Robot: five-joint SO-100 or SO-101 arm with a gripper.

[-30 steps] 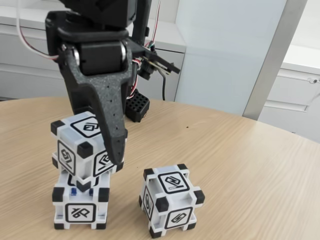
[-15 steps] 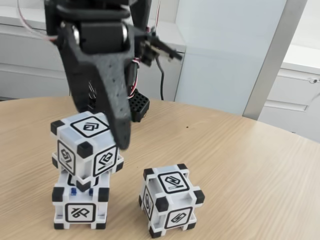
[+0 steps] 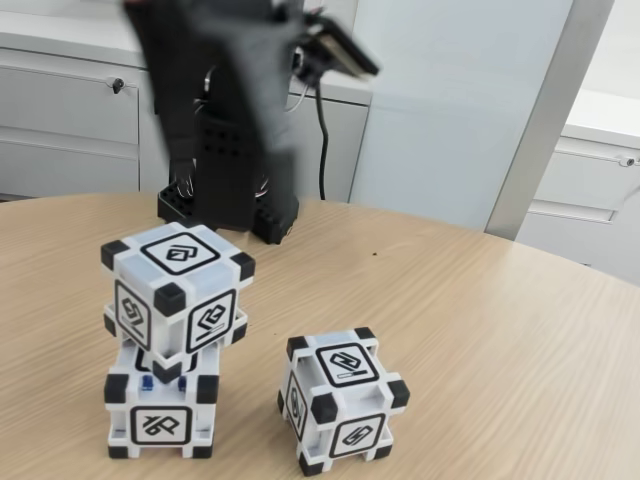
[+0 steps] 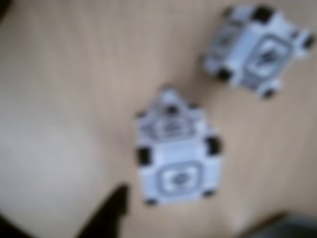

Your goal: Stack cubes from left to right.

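Two cubes sit one on top of the other on the left of the fixed view. The top cube point(image 3: 176, 291) is turned a little, so its corners stick out past the bottom cube point(image 3: 160, 408) under it. The top one rests on the bottom one and nothing else touches it. A third cube point(image 3: 342, 398) stands alone on the wooden surface point(image 3: 480, 330), to the right of the stack and near it, but not touching.

The black arm point(image 3: 225, 110) is up high behind the stack, well above the cubes. It looks smeared in the fixed view, so I cannot tell if the jaws are open or closed. They do not seem to hold a cube.

The wrist view looks down from above and is very fuzzy. The stack point(image 4: 176, 151) is in the middle, and the lone cube point(image 4: 260, 49) is at the upper right. A dark pointed shape point(image 4: 106, 213) pokes in from the bottom edge; it may be one finger of the jaws, but it is too blurry to be sure.

Behind the surface there are grey cabinets point(image 3: 70, 110) and a white wall panel point(image 3: 450, 100).
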